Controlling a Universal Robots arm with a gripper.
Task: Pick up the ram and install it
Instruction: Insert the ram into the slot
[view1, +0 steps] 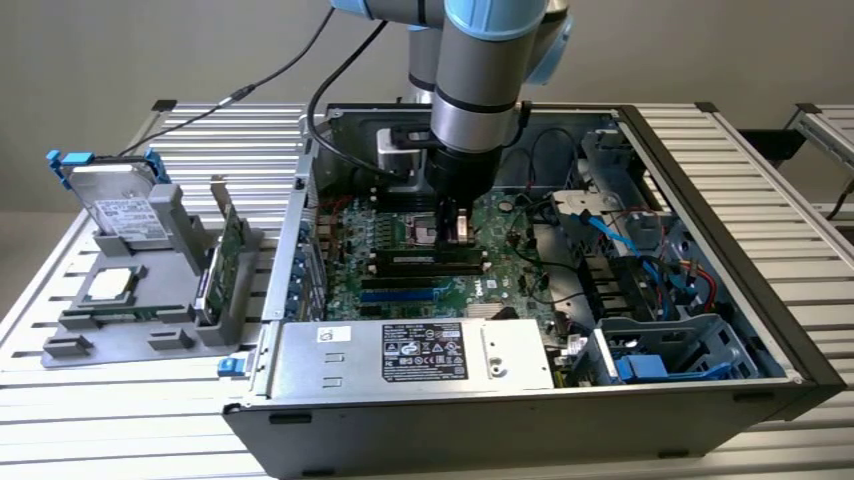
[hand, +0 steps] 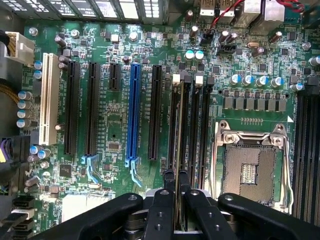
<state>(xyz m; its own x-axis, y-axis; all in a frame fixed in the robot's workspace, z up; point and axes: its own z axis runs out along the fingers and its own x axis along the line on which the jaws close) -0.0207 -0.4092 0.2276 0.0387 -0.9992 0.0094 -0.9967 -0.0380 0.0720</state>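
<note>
arm: Arm (view1: 481, 80) comes down from top centre of the exterior view into the open case (view1: 727, 250).
gripper: Gripper (view1: 454, 222) (hand: 176, 176) low over the motherboard (view1: 400, 255) (hand: 115, 145), centre of the exterior view.
fingers: Fingers (hand: 168, 181) clamped on a thin board seen edge-on.
ram: Ram (hand: 176, 210) (view1: 462, 228) is between the fingers, upright. In the wrist view it lines up with the black memory slots (hand: 181, 120). Can't tell if it is seated or just above.
socket: CPU socket (hand: 250, 170) just beside the memory slots, latch frame closed over bare contacts.
other slots: Blue slot (hand: 133, 115) and white slot (hand: 48, 100) on the far side of the memory slots from the socket, black slots between them.
psu: Silver power supply (view1: 427, 355) at the near edge of the case, lower centre.
holder: Grey holder (view1: 80, 345) on the desk (view1: 134, 420), exterior view's left, apart from the case.
holder contents: Hard drive (view1: 123, 208) leaning at the back, chip (view1: 114, 285) lying flat, green card (view1: 230, 250) standing on edge nearest the case.
</note>
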